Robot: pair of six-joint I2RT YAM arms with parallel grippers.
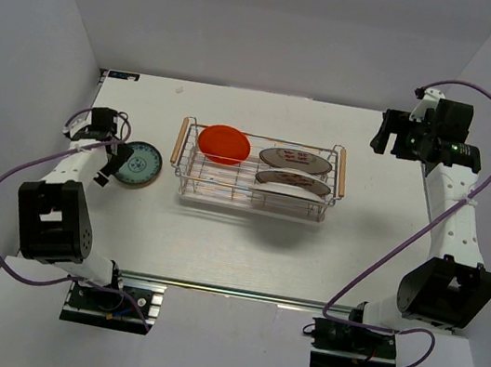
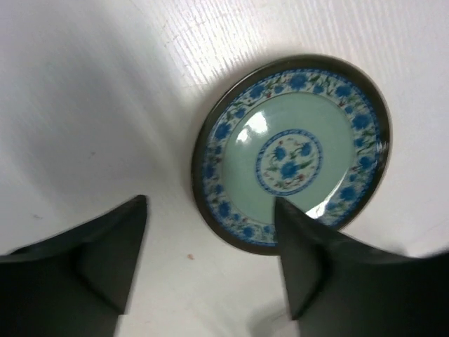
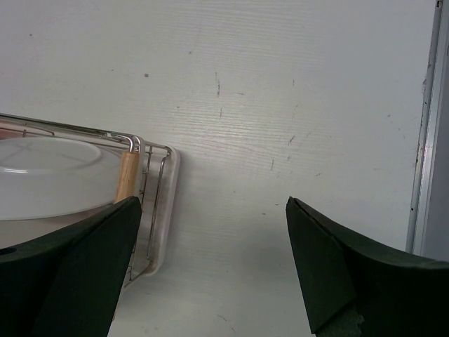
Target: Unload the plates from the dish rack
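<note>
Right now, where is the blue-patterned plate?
In the top view the plate lies on the table, left of the dish rack, right beside the left pincer.

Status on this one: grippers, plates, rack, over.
Left gripper open over the teal-blue plate on the table. Right gripper open, empty, beyond the dish rack. Red plate and two white plates in rack. No obstruction seen.

Bright, even overhead light. The view past my left hand (image 2: 210, 203) is blurred, with glare on the teal plate (image 2: 291, 151) and soft shadows on the tabletop (image 1: 215, 254).
</note>
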